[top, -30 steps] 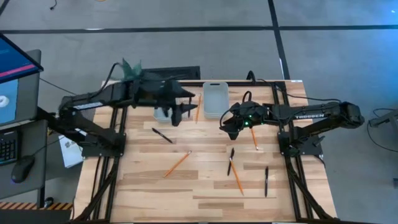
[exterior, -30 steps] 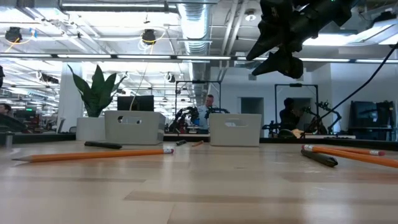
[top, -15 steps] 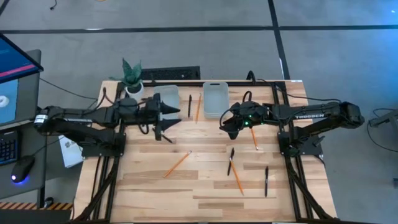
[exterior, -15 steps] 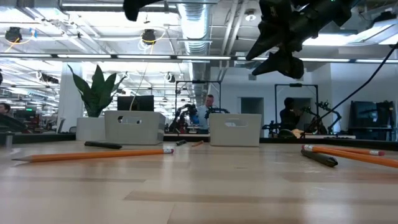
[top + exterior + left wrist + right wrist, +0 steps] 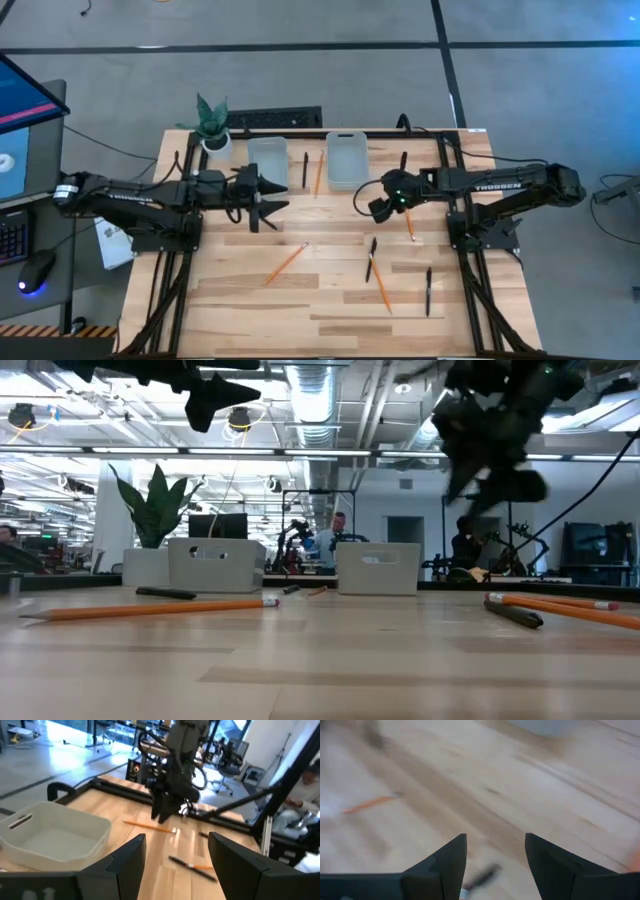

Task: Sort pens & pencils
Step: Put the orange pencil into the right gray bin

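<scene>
1. Over table (image 5: 240,300) centre-left: left gripper (image 5: 268,197), fingers spread, nothing between; hangs above wood just in front of left bin (image 5: 267,158).
2. Right of centre: right gripper (image 5: 375,208), fingers apart, empty, raised off table near right bin (image 5: 346,158), w/ pencil (image 5: 409,224) just beside it.
3. Between bins, at back: 1 pen (image 5: 305,169) + 1 pencil (image 5: 319,172), lying side by side, not touching, both on bare wood, outside bins.
4. Mid-left: pencil (image 5: 286,263) lying diagonal, well apart from rest.
5. Mid-right: pen (image 5: 372,248) w/ pencil (image 5: 378,283) touching or crossing it, can't tell which; farther right, lone pen (image 5: 429,291).
6. Low view: long pencil (image 5: 150,609) on left, pen (image 5: 165,593) behind it near left bin; pencils + pen (image 5: 513,613) at right edge.
7. Back-left corner: plant (image 5: 211,122) in white pot.
8. Both bins: look empty from above.
9. Left wrist view: other arm's gripper above pencil (image 5: 148,825), pen (image 5: 192,867) nearer.
</scene>
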